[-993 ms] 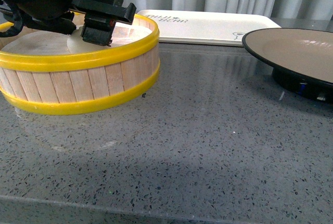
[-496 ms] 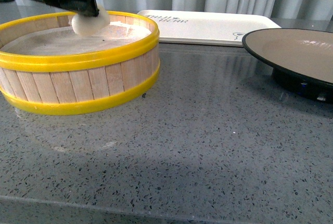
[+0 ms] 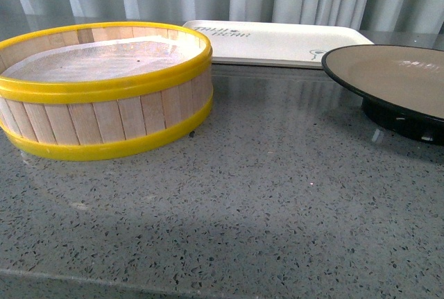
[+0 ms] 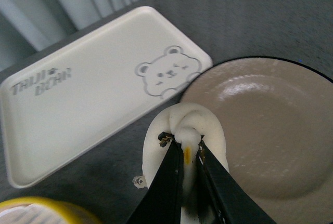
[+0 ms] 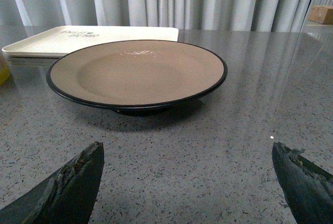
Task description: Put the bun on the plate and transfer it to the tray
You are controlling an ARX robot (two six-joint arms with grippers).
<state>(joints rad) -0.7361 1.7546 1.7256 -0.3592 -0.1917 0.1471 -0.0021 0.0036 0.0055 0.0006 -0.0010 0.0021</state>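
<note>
one bun (image 4: 204,122) pinched in left claw (image 4: 184,144), one plate (image 4: 268,125), one tray (image 4: 93,96)

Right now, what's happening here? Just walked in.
The left hand is shut on the pinched top of the bun, holding it in the air near the rim of the plate, not yet set down. The plate and the tray are both bare. The right hand is open, holding nothing, low over the counter and facing the plate. The steamer basket has no bun in it.
</note>
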